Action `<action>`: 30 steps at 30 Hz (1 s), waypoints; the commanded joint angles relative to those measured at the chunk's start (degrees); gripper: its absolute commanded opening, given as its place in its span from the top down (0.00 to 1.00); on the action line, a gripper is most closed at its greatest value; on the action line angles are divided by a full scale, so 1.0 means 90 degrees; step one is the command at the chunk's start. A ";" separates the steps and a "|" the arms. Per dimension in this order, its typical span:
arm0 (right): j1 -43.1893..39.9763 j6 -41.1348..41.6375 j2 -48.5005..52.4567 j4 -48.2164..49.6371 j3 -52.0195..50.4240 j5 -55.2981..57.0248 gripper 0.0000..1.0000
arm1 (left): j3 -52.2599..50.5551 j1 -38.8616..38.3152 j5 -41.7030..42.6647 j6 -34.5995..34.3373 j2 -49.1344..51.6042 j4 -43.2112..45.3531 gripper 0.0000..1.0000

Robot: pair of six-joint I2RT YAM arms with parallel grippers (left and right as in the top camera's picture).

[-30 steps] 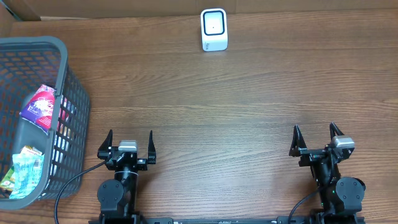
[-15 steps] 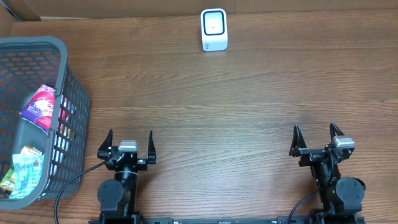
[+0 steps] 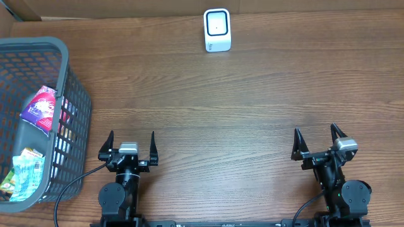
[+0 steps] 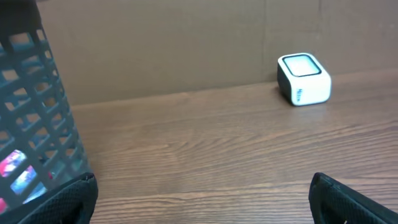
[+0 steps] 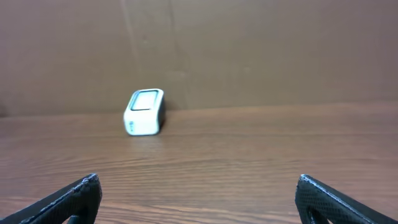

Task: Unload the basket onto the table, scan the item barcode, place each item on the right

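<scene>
In the grey mesh basket [image 3: 74, 94], at the left edge of the surface [image 3: 208, 107]: a purple-pink snack packet [image 3: 41, 108], propped against the basket wall on the side toward the middle of the surface. Closer to the near-left corner, a green packet [image 3: 24, 169], with other wrappers packed alongside.

Probably light, thin and crinkly, judging by the glossy film. Likely to buckle under a hard pinch and to slip on a smooth face. Hardly fragile, though easily creased. No barcode to be made out from any view.

Best taken, as a guess, by the upper free edge or a sealed seam of the purple-pink snack packet, standing higher and nearer the rim than the rest. A pinch across the flat body looks less sure in that crowded corner. Worth leaving the printed back uncovered, ready for showing to the white barcode scanner [image 3: 217, 29] at the far edge near the middle, well apart from the basket.

Left tool [image 3: 132, 136]: spread fully wide, holding nothing, touching nothing, poised over the near edge just beside the basket's near corner.

Right tool [image 3: 315, 130]: equally wide and empty, over the near edge toward the right, well apart from basket and scanner alike.
</scene>
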 commanded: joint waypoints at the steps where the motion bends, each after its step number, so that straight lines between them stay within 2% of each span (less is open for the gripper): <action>1: 0.0012 0.0170 -0.0075 0.0204 -0.0063 -0.0333 0.00 | 0.0255 -0.0036 0.0595 -0.0410 -0.0078 0.0000 0.00; 8: 0.0012 0.0335 -0.0075 0.0542 0.0124 -0.0330 0.00 | 0.1273 -0.0036 0.0916 -0.0410 0.0180 -0.0682 0.00; 12: 0.0012 0.0330 -0.0075 0.0610 0.0413 -0.0330 0.00 | 0.2089 -0.0036 0.1406 -0.0410 0.0648 -0.0984 0.00; 18: 0.0010 0.0328 -0.0075 0.0427 0.0918 -0.0323 0.00 | 0.3572 -0.0036 0.1851 -0.0408 0.1834 -0.1710 0.00; 24: -0.0002 0.0311 -0.0005 -0.0005 0.1554 -0.0248 0.00 | 0.5221 -0.0036 0.2426 -0.0406 0.3288 -0.2931 0.00; 30: -0.0100 0.0304 0.0918 -0.0228 0.2477 -0.0136 0.00 | 0.6793 -0.0036 0.3101 -0.0338 0.4634 -0.3951 0.00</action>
